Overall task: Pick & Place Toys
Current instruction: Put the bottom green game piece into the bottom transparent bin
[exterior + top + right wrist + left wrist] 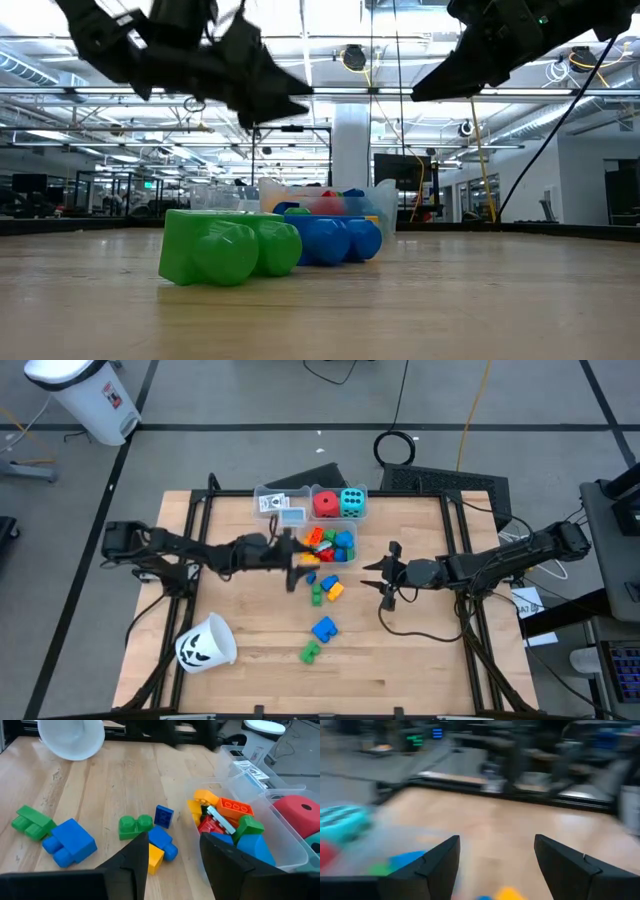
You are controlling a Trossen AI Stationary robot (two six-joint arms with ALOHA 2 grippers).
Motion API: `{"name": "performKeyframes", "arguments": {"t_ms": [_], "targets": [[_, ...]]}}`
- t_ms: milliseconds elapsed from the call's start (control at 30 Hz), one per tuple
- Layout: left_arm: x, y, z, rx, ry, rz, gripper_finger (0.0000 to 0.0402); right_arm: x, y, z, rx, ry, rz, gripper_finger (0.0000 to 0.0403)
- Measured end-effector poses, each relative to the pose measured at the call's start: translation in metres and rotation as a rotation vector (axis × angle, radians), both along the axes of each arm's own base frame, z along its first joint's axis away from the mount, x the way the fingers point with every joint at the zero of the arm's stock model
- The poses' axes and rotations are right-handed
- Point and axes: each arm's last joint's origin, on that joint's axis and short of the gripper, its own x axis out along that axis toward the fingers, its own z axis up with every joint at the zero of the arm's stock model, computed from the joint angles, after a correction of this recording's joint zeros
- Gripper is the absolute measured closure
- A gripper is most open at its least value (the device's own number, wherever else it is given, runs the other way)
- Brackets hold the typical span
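The left gripper (300, 565) hovers with fingers parted and empty at the bin of blocks (331, 543), at 12 o'clock of the table (420, 650). The right gripper (383, 577), at 3 o'clock, is partly open and empty. Loose blocks (324, 589) lie at centre; a blue block (323, 628) and a green block (310, 652) lie toward 6 o'clock

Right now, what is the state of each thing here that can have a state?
Left gripper: open, empty, over the block bin.
Right gripper: open, empty, waiting beside the loose blocks.
Block bin: open, holding many blocks.
White cup: lying on its side.
Red die: inside its bin.
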Motion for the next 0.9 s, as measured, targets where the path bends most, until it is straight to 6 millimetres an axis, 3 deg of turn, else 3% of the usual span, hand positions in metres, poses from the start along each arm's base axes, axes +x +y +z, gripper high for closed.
{"name": "performKeyframes", "arguments": {"t_ms": [133, 233, 433, 567, 900], "targets": [[-0.001, -0.045, 0.003, 0.006, 0.012, -0.185, 0.0145, 0.000, 0.000, 0.000, 0.000, 0.000, 0.000, 0.0256], [0.000, -0.083, 0.001, 0.009, 0.141, -0.285, 0.0148, 0.000, 0.000, 0.000, 0.000, 0.000, 0.000, 0.0253], [0.004, -0.142, 0.013, 0.045, 0.567, -0.176, 0.0149, 0.000, 0.000, 0.001, 0.002, -0.007, 0.000, 0.0250], [0.013, -0.167, 0.016, -0.060, 0.701, -0.160, 0.0149, 0.000, 0.000, 0.001, 0.002, -0.010, 0.000, 0.0250], [0.032, -0.202, -0.022, -0.290, 0.810, -0.096, 0.0149, 0.000, 0.000, 0.001, 0.002, -0.008, 0.000, 0.0255]]}}
